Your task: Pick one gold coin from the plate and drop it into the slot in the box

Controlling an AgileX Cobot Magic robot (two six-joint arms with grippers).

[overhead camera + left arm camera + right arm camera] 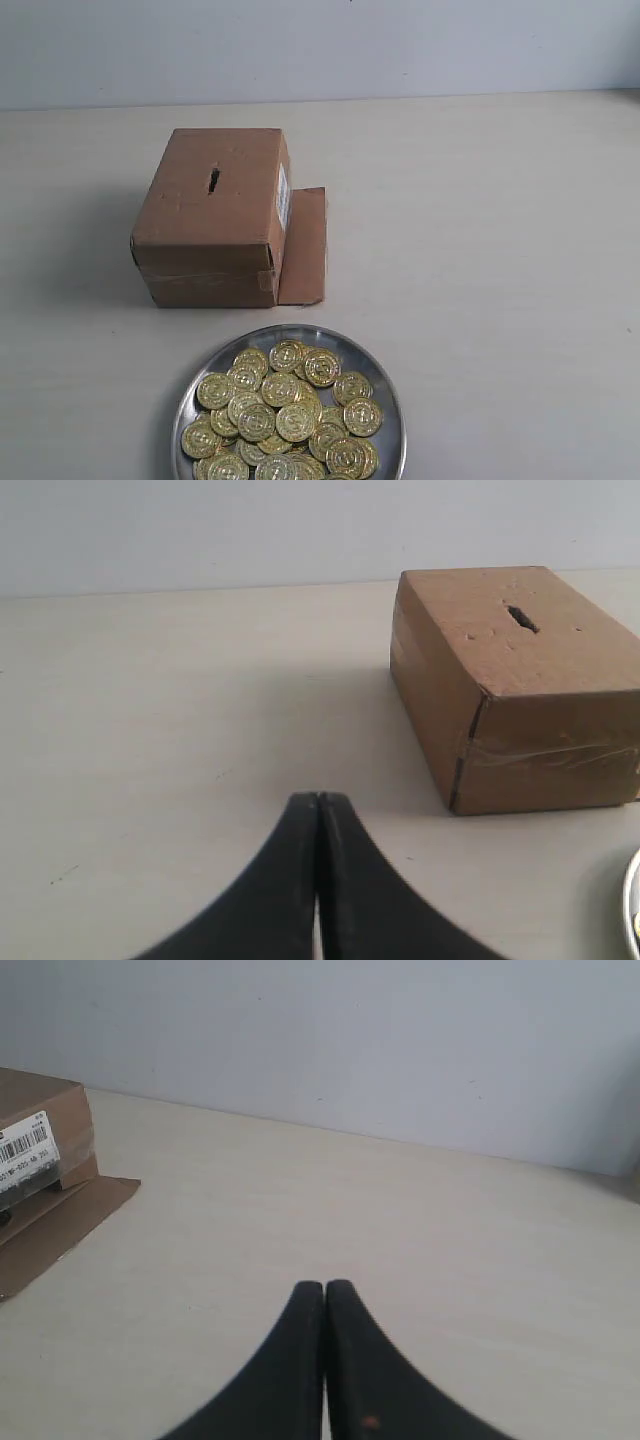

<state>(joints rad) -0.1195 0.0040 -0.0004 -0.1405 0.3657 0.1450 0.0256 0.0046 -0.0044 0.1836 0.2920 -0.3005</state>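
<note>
In the exterior view, a brown cardboard box (210, 225) stands on the pale desk (480, 250), left of the middle. The slot (214, 180) is a short dark slit in its top face. A white label (283, 197) sits on the box's right side, and a tape band (205, 275) crosses its near face. A loose cardboard flap (303, 247) lies flat on the desk against the right side. Just in front of the box, and apart from it, is the round silver plate (388, 388), cut off by the frame's lower edge. It is heaped with gold coins (285, 415). Neither arm shows here.

In the left wrist view, the left claw (318, 800) is fully closed, its two black fingers pressed together with nothing between them. It hangs over bare desk. The box (520, 680) stands well apart from it, slot (521, 618) facing up, and a sliver of the plate's rim (633, 905) shows at the frame edge.

In the right wrist view, the right claw (325, 1285) is likewise pressed shut and empty over bare desk. The barcode-labelled side of the box (40, 1125) and the flap (60, 1225) are off to one side, well apart from it.
</note>
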